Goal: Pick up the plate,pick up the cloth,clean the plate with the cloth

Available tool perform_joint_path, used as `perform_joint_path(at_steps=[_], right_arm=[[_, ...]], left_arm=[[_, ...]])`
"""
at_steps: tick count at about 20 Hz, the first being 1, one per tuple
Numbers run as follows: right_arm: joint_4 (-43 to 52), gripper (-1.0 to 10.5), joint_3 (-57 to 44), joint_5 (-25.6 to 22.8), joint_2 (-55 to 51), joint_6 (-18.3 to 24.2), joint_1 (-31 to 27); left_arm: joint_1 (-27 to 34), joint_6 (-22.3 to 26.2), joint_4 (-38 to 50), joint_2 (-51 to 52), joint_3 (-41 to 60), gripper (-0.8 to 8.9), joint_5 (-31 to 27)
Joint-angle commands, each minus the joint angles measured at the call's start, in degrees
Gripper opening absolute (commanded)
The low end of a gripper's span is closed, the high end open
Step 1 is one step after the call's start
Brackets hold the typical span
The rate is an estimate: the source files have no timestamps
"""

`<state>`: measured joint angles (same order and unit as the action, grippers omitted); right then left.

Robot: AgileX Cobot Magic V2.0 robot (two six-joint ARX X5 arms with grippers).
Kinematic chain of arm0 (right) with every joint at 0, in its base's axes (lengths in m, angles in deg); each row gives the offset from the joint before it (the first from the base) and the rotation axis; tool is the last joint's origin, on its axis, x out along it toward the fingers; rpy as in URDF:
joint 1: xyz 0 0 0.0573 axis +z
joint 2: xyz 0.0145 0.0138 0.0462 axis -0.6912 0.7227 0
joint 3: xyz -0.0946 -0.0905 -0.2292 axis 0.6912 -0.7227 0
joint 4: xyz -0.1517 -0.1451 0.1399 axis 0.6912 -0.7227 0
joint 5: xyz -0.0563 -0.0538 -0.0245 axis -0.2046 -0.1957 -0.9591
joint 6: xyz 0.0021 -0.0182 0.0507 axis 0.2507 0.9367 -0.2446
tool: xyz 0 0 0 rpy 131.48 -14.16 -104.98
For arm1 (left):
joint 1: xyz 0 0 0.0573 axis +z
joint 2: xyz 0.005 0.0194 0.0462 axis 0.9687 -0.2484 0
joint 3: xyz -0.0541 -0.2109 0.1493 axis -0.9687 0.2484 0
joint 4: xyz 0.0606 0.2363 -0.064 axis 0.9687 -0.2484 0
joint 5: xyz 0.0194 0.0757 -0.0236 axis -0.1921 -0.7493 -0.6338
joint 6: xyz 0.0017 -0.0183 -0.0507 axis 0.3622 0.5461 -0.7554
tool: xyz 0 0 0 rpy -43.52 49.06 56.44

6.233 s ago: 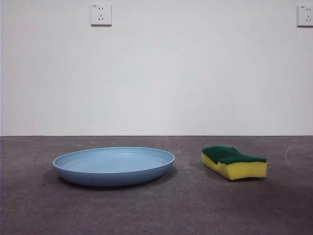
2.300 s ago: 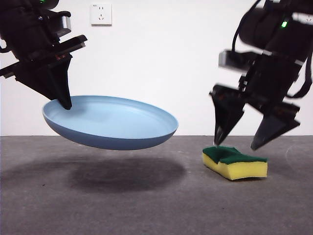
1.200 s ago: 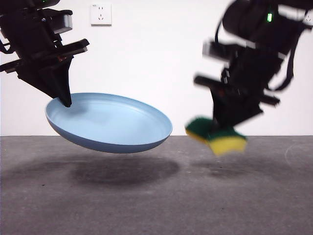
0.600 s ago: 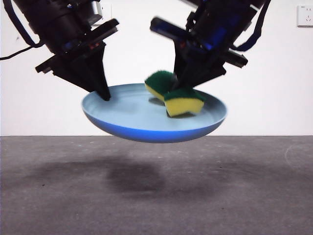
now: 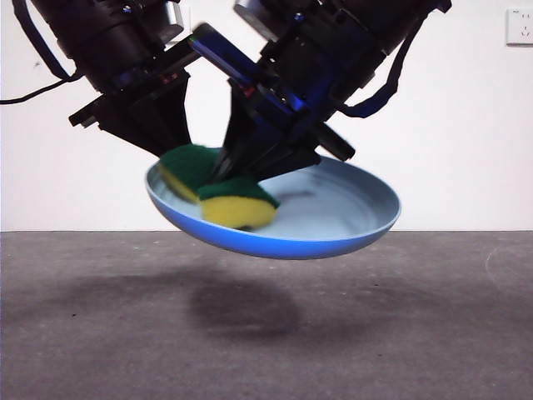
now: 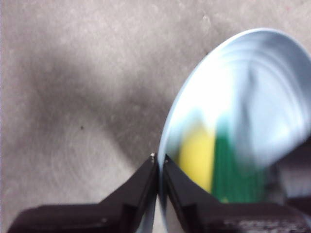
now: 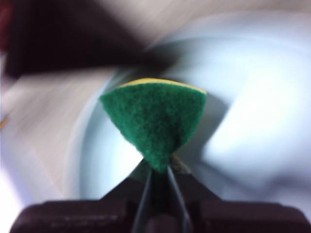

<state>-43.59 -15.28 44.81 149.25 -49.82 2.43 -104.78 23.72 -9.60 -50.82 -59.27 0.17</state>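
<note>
**Wipe stroke under way: cloth swept to the held side of the plate**

Since 0.5 s ago the cloth point(image 5: 218, 188) has slid across the plate point(image 5: 333, 218) from about the middle toward its 9 o'clock side in the front view, next to where the other claw grips; the plate has also tipped, its 3 o'clock edge now lower. At 5.7 s ago both lay on the counter point(image 5: 266, 333); now both are airborne w/ a shadow beneath.

Plate: light blue, shallow, held well above the counter, gripped at its rim by the left claw point(image 6: 158, 165), jaws pressed together on the thin edge. In the left wrist view the cloth shows as a yellow-green blur inside the plate.

Cloth: yellow foam w/ green scouring layer, folded and pinched in the right claw point(image 7: 159, 172), jaws clamped tight on it; green face fans out over the plate's inside. It looks to be touching the plate surface, though blur makes contact hard to confirm.

Step, as I judge it: pick-ups done, cleaning in progress, approx. mid-stroke. Next move calls for reversing or circling the cloth back toward 3 o'clock while keeping light downward pressure, w/o levering the plate out of the rim grip and w/o bumping the left claw.

Writing/brands: none readable. Wall socket point(image 5: 520, 27) at the top right corner, unlabelled as far as visible.
</note>
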Motion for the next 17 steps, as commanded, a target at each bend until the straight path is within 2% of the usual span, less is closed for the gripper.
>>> perform_joint_path(at_steps=[1,2,4,6,9,12,14,17], right_arm=[[-5.3,-0.2,-0.2,-0.1,0.8,0.4,1.9],[-8.1,-0.2,-0.2,-0.3,0.8,0.9,2.6],[-14.0,-0.2,-0.2,-4.7,0.8,0.8,3.2],[-19.6,-0.2,-0.2,-13.4,0.8,0.9,3.1],[-23.1,-0.2,-0.2,-25.9,0.8,0.9,2.9],[-22.2,-0.2,-0.2,-34.6,0.8,0.9,2.4],[-19.9,-0.2,-0.2,-38.4,0.8,0.9,2.1],[-14.3,-0.2,-0.2,-38.8,0.8,0.8,1.2]], left_arm=[[0.0,-0.9,1.3,0.0,0.0,-0.09,1.1],[0.1,-0.9,1.3,0.0,0.0,-0.08,1.0],[0.1,-0.9,1.0,0.0,0.0,-0.08,1.1],[0.4,-0.7,-0.3,0.0,0.0,-0.08,1.1],[0.4,0.0,-2.3,0.0,0.0,-0.09,1.2],[0.4,0.9,-3.9,0.0,0.0,-0.09,1.2],[0.4,0.9,-5.0,0.0,0.0,-0.09,1.5],[0.4,1.1,-6.1,0.0,0.0,-0.09,2.8]])
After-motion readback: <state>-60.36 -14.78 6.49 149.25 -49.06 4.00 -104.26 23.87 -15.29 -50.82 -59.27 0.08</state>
